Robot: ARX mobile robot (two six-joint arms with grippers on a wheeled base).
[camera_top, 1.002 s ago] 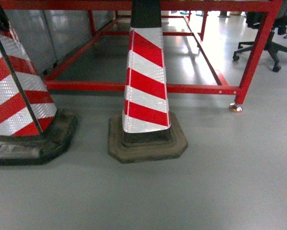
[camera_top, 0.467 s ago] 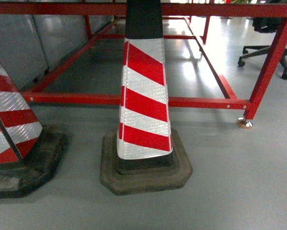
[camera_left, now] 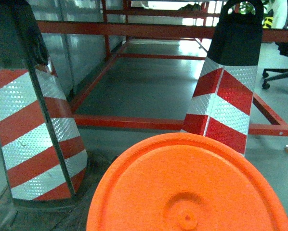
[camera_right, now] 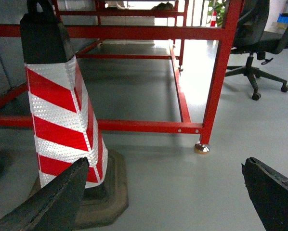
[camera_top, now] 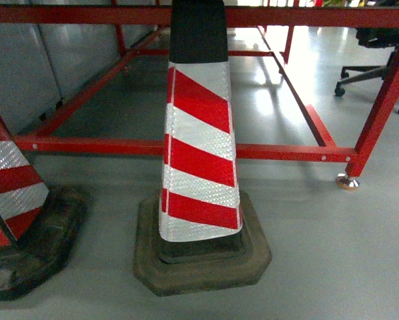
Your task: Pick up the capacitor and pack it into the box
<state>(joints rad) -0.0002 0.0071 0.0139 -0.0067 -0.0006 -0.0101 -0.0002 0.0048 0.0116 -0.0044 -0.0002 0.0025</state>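
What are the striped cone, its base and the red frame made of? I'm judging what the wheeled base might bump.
The cone looks like plastic wrapped in glittering reflective sheeting. Its base seems to be dull, scuffed rubber. The red frame looks like painted metal: square bars, visible bolt heads, glossy coat.

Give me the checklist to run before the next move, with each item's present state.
1. Box in sight: not ok. No pink tub appears in any view.
2. Capacitor located: ok. Its orange end fills the bottom of the left wrist view.
3. Capacitor gripped by the left hand: ok, though that hand's fingers are out of view.
4. Right hand free: ok. Its fingers stand apart with nothing between them.
5. Way ahead clear: not ok. A striped traffic cone stands straight ahead, a second cone is at the left, and the red frame's low rail runs behind them.
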